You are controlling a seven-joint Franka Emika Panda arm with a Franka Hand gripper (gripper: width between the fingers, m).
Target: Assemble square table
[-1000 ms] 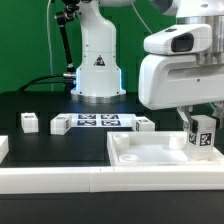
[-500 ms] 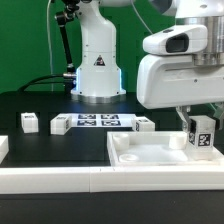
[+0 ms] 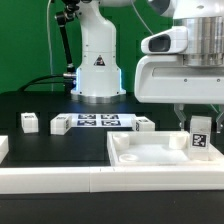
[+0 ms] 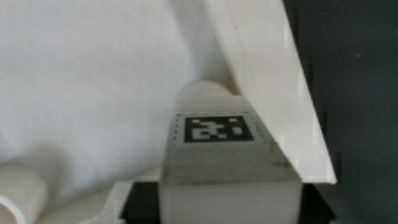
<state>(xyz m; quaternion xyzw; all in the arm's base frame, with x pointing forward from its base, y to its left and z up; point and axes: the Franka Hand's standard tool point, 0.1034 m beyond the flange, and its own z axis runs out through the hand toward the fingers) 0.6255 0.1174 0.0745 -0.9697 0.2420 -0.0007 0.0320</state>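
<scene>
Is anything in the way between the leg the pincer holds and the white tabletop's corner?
Nothing I can see. The leg in the pincer is right at the tabletop corner, on the exterior view's right. The other loose legs lie apart on the black table.

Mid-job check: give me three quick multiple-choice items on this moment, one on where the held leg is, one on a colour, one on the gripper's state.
1. Where is the tagged leg?
A) at the square slab's end on the exterior view's right
B) on the marker board
C) against the robot's base

2. What colour is the table?
A) green
B) black
C) brown

3. The gripper is:
A) open and empty
B) shut on the marker board
C) shut on the leg

Answers:
1 A: the leg stands upright by the slab's right-hand corner.
2 B: the surface around the parts is black.
3 C: its fingers flank the leg on both sides.
</scene>
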